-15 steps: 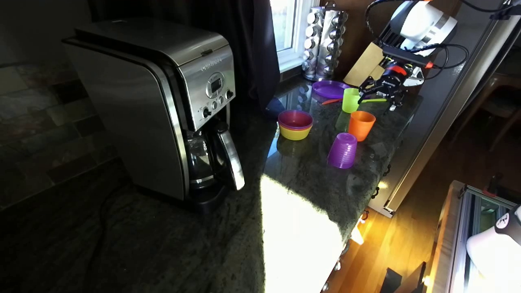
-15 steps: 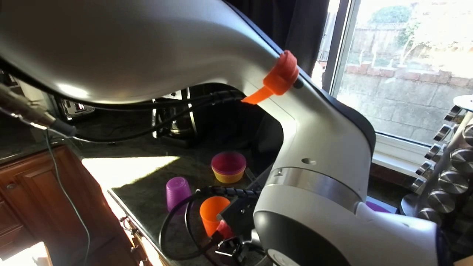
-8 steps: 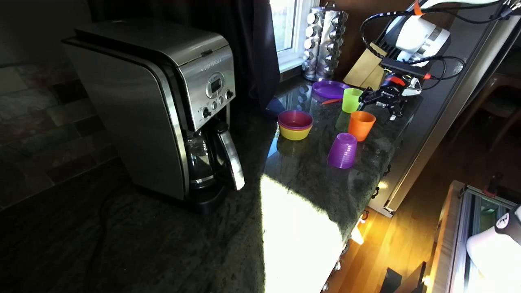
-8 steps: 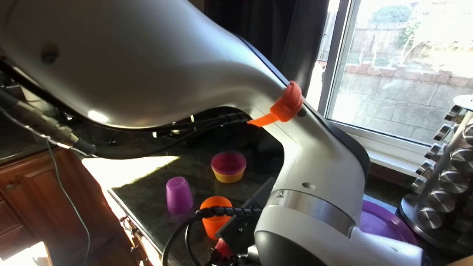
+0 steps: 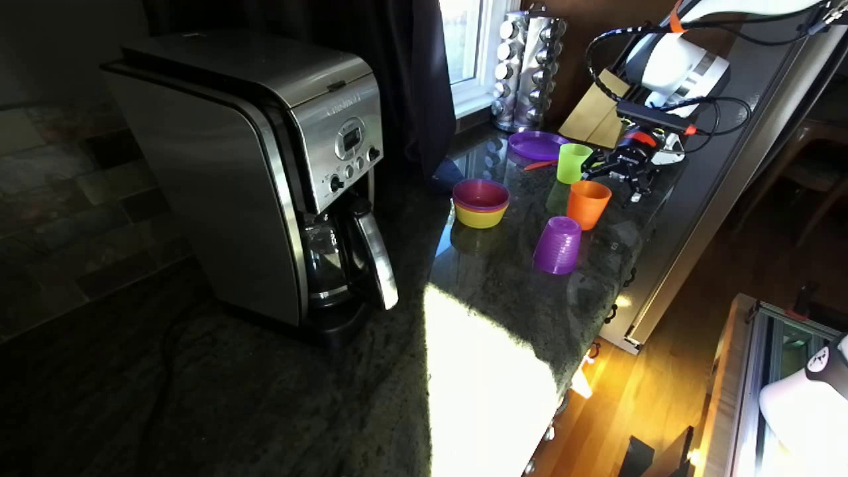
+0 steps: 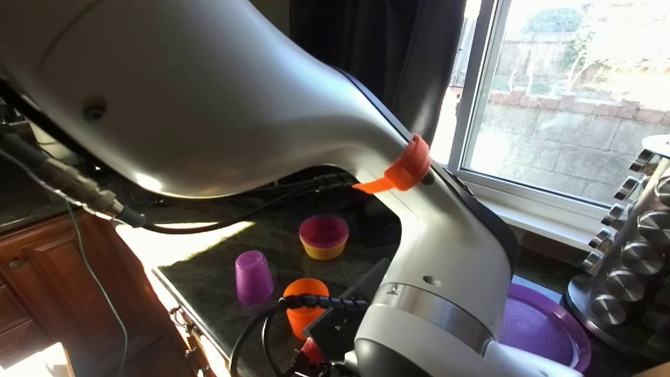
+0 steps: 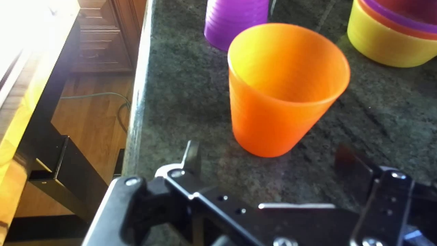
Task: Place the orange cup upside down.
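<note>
A mottled dark stone countertop (image 7: 177, 89) runs beneath my gripper (image 7: 268, 153), its jaws spread wide. Well ahead of them, to the right in my wrist view, sit nested bowls (image 7: 382, 48); just ahead of my gap, the orange cup (image 7: 269, 123) stands upright, an upside-down purple cup (image 7: 235, 22) beyond it.
</note>
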You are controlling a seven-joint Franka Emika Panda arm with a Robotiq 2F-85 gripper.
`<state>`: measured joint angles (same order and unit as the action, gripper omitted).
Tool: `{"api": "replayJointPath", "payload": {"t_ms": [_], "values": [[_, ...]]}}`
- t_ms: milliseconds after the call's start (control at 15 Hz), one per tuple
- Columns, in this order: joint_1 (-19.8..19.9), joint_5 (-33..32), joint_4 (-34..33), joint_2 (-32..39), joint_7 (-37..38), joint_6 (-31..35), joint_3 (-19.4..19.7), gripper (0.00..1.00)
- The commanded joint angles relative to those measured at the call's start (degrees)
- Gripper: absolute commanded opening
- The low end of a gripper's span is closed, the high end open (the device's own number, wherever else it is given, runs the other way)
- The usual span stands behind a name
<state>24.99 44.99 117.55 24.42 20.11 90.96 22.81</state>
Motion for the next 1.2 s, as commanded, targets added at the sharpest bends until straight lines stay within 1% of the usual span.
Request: {"api": "replayJointPath", "payload": {"t_ms": [0,800,1133], "values": [[-0.17,1.7,0.63,0.96,1.37,-0.24,-0.35,1.0],[-1.61,3.89,0.22,2.83,2.45,0.02,-2.15,1.0],[-2.26,3.77,0.0,3.6,2.0,0.65,-2.4,1.0]]}}
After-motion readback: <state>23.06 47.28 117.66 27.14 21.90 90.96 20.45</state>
